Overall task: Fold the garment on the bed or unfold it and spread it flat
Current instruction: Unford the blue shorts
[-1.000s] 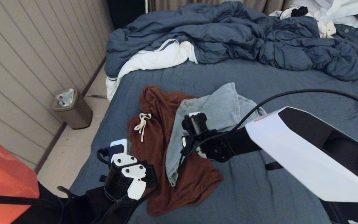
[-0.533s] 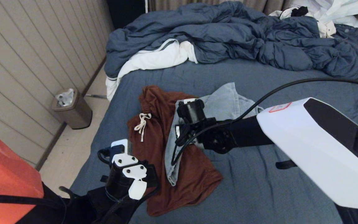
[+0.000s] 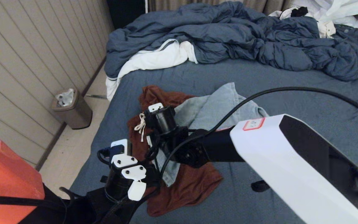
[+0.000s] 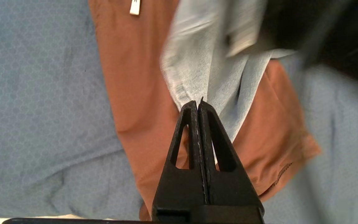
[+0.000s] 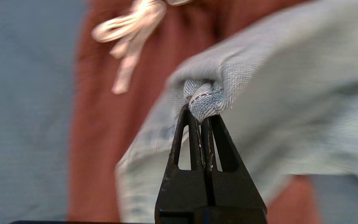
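- Bed [image 3: 291, 90] with slate-blue sheet fills the head view; its rumpled blue duvet [image 3: 235, 34], white lining showing, is heaped from 11 to 2 o'clock.
- Rust-brown drawstring shorts [image 3: 194, 183] lie near the centre, toward 7 o'clock, with a pale blue-grey denim garment [image 3: 219, 105] draped across them.
- Right gripper [image 5: 202, 116] is clenched on a bunched fold of the denim garment, to the right of the shorts' white drawstring [image 3: 141, 123].
- Left gripper [image 4: 198, 104] sits at 7 o'clock, fingers pressed together, its tips at the denim garment's lower edge; I cannot tell whether any cloth is pinched.
- Bronze waste bin [image 3: 73, 110] stands on the floor at 9 o'clock, beside the panelled wall [image 3: 26, 62].
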